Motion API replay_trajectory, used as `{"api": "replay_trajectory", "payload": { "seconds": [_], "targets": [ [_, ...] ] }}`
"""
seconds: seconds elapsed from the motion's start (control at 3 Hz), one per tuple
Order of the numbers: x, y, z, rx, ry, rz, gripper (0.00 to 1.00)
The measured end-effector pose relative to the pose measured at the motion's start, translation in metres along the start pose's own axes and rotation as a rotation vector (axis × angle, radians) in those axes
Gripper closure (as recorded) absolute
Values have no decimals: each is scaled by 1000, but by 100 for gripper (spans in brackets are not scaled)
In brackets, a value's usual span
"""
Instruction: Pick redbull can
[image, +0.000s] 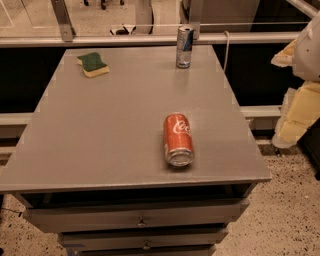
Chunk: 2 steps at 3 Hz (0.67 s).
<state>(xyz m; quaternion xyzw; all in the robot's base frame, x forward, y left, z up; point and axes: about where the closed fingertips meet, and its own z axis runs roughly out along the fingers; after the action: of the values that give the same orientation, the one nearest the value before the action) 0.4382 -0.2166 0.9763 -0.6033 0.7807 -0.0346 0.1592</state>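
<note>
I have the redbull can (184, 46) at the far edge of the grey table (100, 130), right of centre and close to the back rim, with the rail behind it. It stands upright on its base. Its long axis is vertical and the shiny top faces up, leaning slightly toward me only because I look down on it. That pose suits me, since the slim side wall is exposed all round and nothing touches it.

The Coca-Cola can (178, 139) is a different matter. It lies on its side nearer the front, well apart from my target, with its long axis running roughly front to back and its silver end toward me. It sits almost in line between me and the redbull can, so I judge a reach should pass over or to the right of it to avoid setting it rolling. A green-and-yellow sponge (93, 64) lies flat at the far left corner, out of the way.

The gripper (300, 112) is, I think, the pale yellowish shape at the right border, hanging off the table's right side and level with its middle, well apart from both cans. I cannot tell whether it is open or closed. It holds nothing that I can make out, so the pick has not yet begun.
</note>
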Motion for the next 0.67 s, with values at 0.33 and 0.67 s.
{"api": "replay_trajectory", "payload": {
  "seconds": [0.33, 0.67],
  "targets": [
    [-1, -2, 1, 3, -9, 0, 0],
    [-3, -28, 18, 32, -21, 9, 0]
  ]
}}
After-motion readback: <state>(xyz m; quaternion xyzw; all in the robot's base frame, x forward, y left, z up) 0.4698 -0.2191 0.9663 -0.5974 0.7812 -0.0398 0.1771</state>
